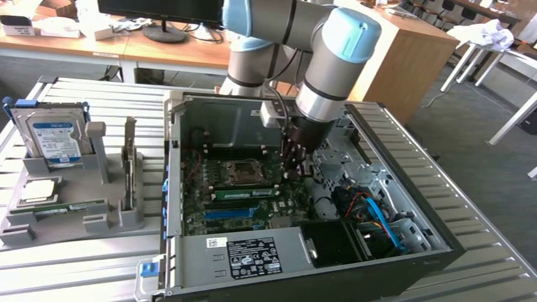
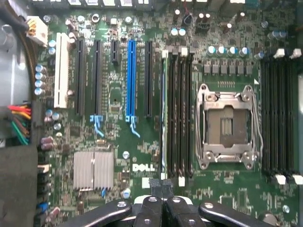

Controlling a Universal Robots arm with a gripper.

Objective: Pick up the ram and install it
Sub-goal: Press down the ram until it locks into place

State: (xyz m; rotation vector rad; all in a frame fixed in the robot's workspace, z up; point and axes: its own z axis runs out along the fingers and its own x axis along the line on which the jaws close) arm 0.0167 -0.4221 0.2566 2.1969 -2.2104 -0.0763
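1 ram [image 1: 243, 194] [image 2: 164, 113] stands on edge in a slot of the motherboard [image 2: 118, 94], in the bank of slots beside the empty CPU socket [image 2: 227, 125], inside the open computer case [image 1: 251, 264] at the middle of the bench [image 1: 84, 270]. Just over 1 end of that slot bank, the gripper [image 1: 295, 170] [image 2: 161, 185] hangs with its fingertips pressed together, holding nothing. A hard drive [image 1: 55, 138] stands in a grey holder [image 1: 75, 223] near the bench's edge on the exterior view's left
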